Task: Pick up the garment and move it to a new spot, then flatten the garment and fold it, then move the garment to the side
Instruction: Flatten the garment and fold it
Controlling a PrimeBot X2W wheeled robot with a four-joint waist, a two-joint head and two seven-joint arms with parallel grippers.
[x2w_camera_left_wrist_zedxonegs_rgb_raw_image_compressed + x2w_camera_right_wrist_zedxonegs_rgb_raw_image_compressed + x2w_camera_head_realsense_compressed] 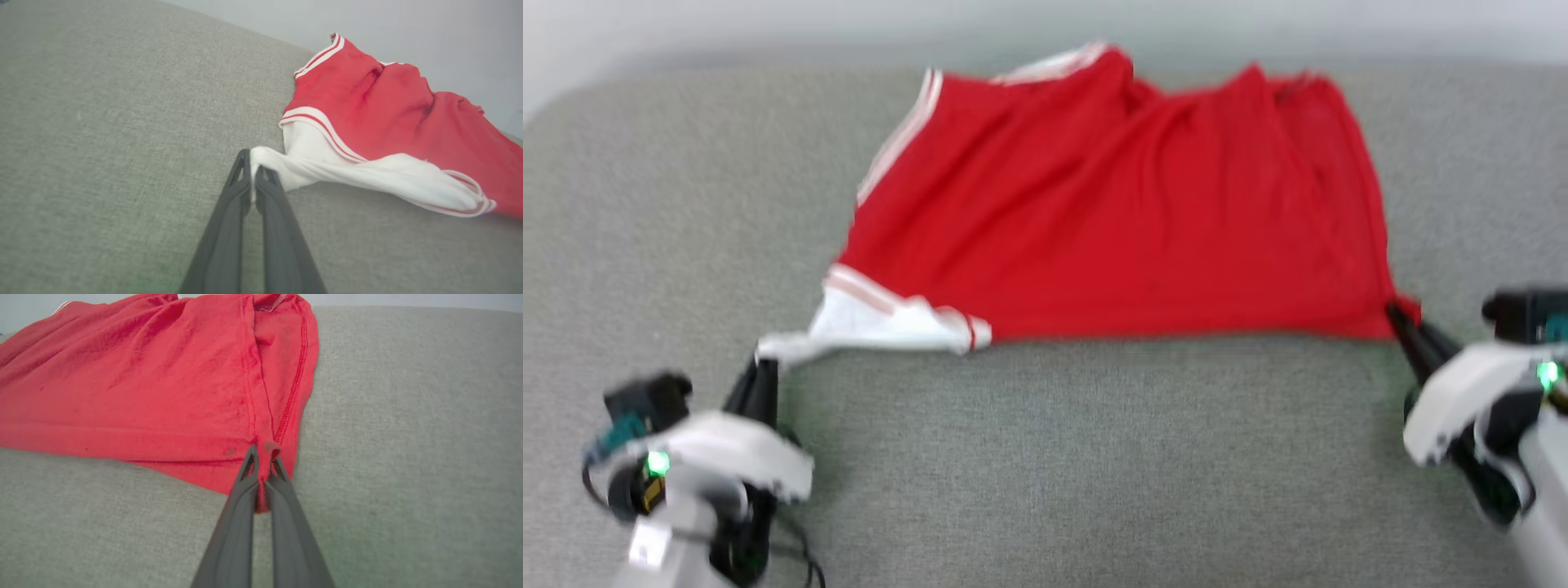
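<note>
The garment (1111, 212) is a red jersey with white striped trim, spread wide across the grey cushion, its plain red side up. A white sleeve (882, 322) trails from its near left corner. My left gripper (766, 363) is shut on the tip of that white sleeve (367, 173), pulled into a taut point at my left gripper (254, 163). At the near right corner my right gripper (1401, 314) is shut on the red hem. In the right wrist view a small fold of red cloth (184, 384) pokes up between the fingers of my right gripper (263, 455).
The grey fabric cushion (1094, 457) runs under everything, with open surface between my arms and in front of the garment. A pale wall (768, 24) rises behind the cushion's far edge, close to the garment's far side.
</note>
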